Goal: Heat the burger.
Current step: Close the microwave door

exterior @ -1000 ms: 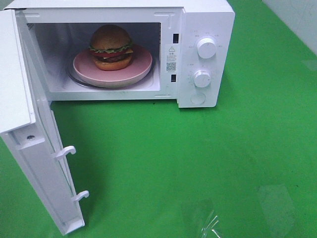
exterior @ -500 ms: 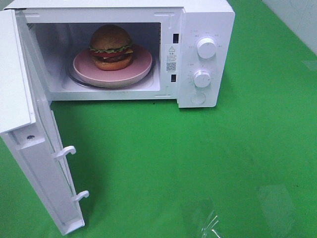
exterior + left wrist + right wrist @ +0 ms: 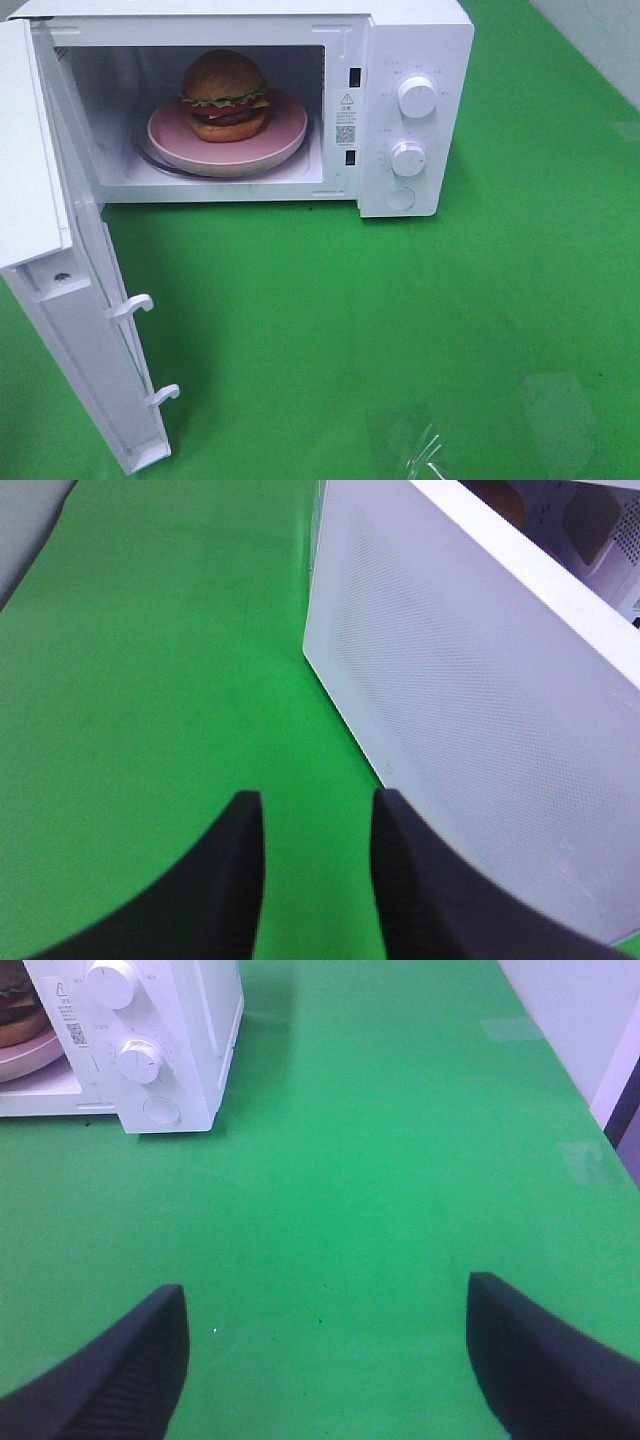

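Gripper [image 3: 315,800] empty, jaws narrowly apart over green tabletop [image 3: 150,660]. White door [image 3: 480,710], dotted outer face, near, at gripper's 1 o'clock.

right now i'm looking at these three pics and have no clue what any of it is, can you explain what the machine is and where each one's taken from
This is a two-armed robot working at a table. One picture looks down from a high camera off the arms. The other two come from a camera on each wrist, so the dark shapes there are gripper fingers.

A white microwave stands on a green cloth with its door swung open. Inside, the burger sits on a pink plate.

The left gripper is near the door's outer face. The right gripper is over bare cloth in front of the microwave. Both are open and hold nothing.
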